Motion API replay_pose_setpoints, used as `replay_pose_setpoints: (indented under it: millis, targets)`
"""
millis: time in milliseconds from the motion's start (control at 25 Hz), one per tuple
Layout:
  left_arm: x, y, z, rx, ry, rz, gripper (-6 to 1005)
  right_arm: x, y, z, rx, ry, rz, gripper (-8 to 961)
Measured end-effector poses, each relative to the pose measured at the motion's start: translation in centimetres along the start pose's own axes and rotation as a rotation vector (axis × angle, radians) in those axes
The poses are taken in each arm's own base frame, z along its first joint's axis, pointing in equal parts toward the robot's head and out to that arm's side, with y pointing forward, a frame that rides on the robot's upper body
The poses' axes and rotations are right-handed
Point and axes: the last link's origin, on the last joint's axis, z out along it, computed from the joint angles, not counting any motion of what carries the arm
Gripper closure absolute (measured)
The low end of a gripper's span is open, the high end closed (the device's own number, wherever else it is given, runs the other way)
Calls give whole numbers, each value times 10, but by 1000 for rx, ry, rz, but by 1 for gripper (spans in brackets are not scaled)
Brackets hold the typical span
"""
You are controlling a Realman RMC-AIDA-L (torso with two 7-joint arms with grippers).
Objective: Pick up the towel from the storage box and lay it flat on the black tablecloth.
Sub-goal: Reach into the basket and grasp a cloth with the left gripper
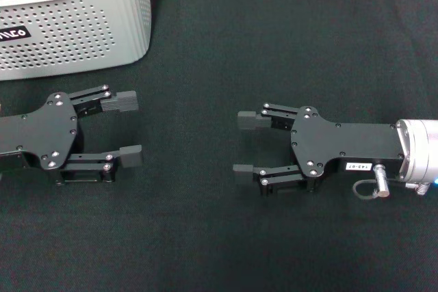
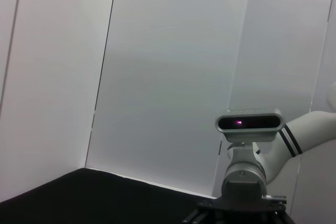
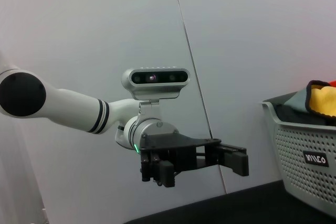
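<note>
While the towel [image 3: 321, 99] sits in the storage box [image 1: 82, 29], both my left gripper [image 1: 126, 128] and right gripper [image 1: 248, 144] hover spread apart, empty, above the black tablecloth [image 1: 274, 52].

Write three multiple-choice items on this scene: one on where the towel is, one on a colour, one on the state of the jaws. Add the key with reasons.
1. Where is the towel?
A. Inside the storage box
B. Spread on the black tablecloth
C. Held by the right gripper

2. What colour is the storage box?
A. Red
B. Light grey
C. Blue

3. How do the jaws of the left gripper stand?
A. Shut on the towel
B. Shut on nothing
C. Open, holding nothing

Key:
1 A, as the right wrist view shows yellow and grey-green cloth bunched above the box's rim.
2 B, as the perforated wall is light grey in the head view.
3 C, as the head view shows a wide gap between the jaws with only tablecloth behind it.
</note>
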Motion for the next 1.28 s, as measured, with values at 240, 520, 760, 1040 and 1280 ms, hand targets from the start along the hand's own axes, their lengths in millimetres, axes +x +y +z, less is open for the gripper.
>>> replay_pose_setpoints:
  millis: [240, 520, 760, 1040, 1280]
  targets:
    - [0, 0, 0, 3, 1, 0, 121, 1, -1, 0, 5, 3, 1, 84]
    - [0, -1, 2, 2, 4, 4, 121, 3, 0, -2, 14, 4, 8, 83]
    - [25, -14, -2, 75, 62, -5, 122, 5, -1, -3, 29, 10, -1, 83]
    - [94, -31, -15, 327, 28, 94, 122, 9, -2, -5, 50, 14, 0, 83]
    - [143, -45, -15, 631, -73, 193, 123, 15, 0, -12, 90, -3, -3, 84]
